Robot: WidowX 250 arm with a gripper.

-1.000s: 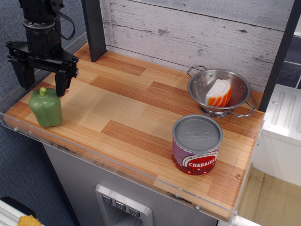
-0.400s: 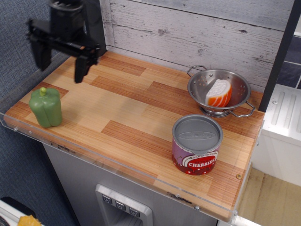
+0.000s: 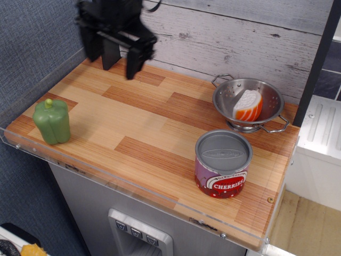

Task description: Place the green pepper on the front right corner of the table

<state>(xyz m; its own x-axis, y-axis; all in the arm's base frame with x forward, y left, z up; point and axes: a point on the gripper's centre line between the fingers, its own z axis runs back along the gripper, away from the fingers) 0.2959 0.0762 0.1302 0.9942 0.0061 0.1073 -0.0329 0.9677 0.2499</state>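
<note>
Nearest, the cherries can (image 3: pixel 223 164) stands upright near the table's (image 3: pixel 133 128) front edge with its grey lid on. The green pepper (image 3: pixel 51 121) stands upright, stem up, on the dark-planked corner at the table's left end; farther back, the metal colander (image 3: pixel 248 103) holds the orange-and-white toy food piece (image 3: pixel 248 105). My gripper (image 3: pixel 113 53) hangs above the back edge, fingers spread, holding nothing.

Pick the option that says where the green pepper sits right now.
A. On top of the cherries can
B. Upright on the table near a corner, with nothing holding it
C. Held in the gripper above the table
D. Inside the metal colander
B: the green pepper stands upright near a corner of the table, while the open gripper hangs apart from it near the back wall.
</note>
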